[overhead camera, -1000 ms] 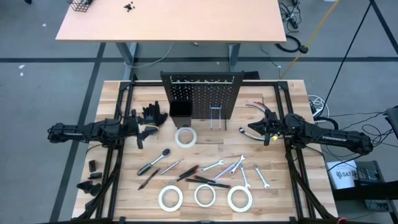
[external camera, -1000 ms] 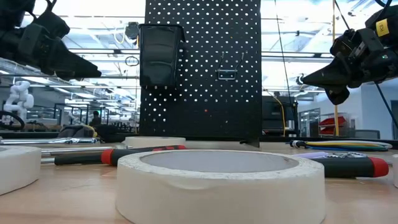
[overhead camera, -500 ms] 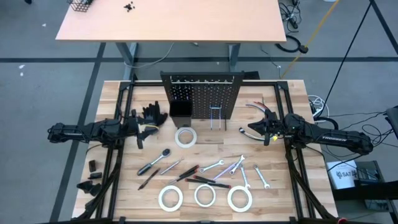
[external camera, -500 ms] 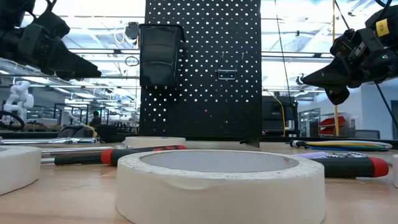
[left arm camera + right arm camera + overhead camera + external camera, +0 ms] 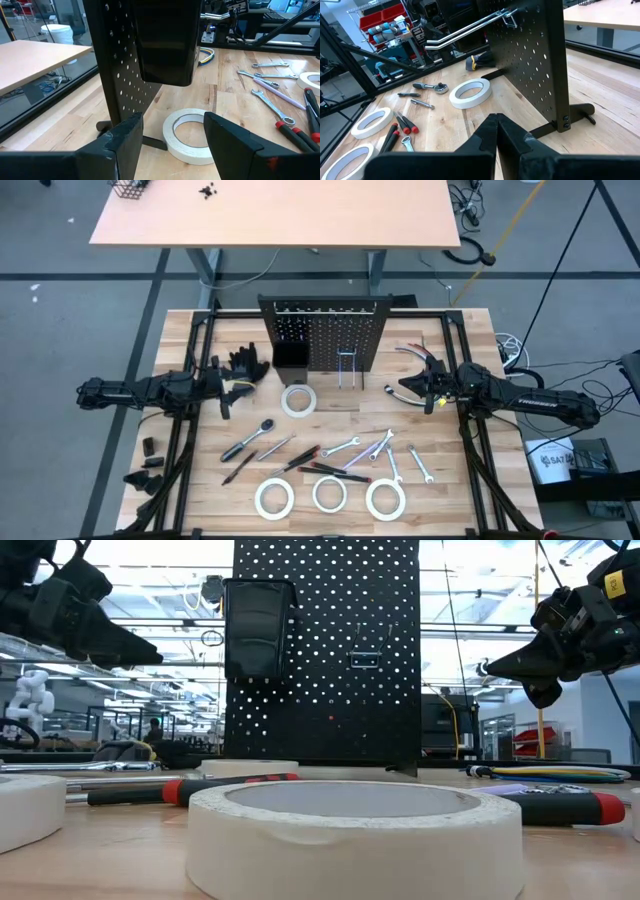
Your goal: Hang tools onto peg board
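Before me the peg board (image 5: pixel 322 332) is black, dotted with holes; tape rolls (image 5: pixel 297 400) white; screwdrivers (image 5: pixel 335 472) red-and-black (thin ones); desk (image 5: pixel 460 490) pale wood.

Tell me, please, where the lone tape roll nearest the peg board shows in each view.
High view: tape roll at centre, just before the peg board.
Low view: a low white band at the board's foot.
Left wrist view: between the open left gripper fingers.
Right wrist view: mid-picture, beyond the shut right gripper.
Shared landmark: the peg board.
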`<move>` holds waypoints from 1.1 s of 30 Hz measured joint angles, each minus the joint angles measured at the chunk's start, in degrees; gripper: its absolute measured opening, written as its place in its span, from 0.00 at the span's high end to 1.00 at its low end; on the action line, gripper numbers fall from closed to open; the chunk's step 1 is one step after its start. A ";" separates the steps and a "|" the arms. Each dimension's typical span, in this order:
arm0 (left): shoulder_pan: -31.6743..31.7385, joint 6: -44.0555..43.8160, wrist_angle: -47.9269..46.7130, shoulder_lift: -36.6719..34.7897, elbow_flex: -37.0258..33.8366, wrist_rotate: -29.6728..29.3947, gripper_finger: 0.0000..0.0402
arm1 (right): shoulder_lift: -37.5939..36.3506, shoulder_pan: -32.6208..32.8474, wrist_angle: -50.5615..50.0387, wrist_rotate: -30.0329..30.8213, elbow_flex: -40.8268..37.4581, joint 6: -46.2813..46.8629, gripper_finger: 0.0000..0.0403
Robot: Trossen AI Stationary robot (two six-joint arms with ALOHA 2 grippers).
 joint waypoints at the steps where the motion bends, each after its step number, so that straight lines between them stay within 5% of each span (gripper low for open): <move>1: -0.01 0.00 0.02 -0.02 -0.01 0.00 0.47 | 0.01 0.00 0.02 0.00 0.00 0.01 1.00; 33: 0.00 2.29 0.01 -0.01 -0.01 -0.09 0.47 | 0.01 0.00 0.33 0.39 0.02 -0.03 1.00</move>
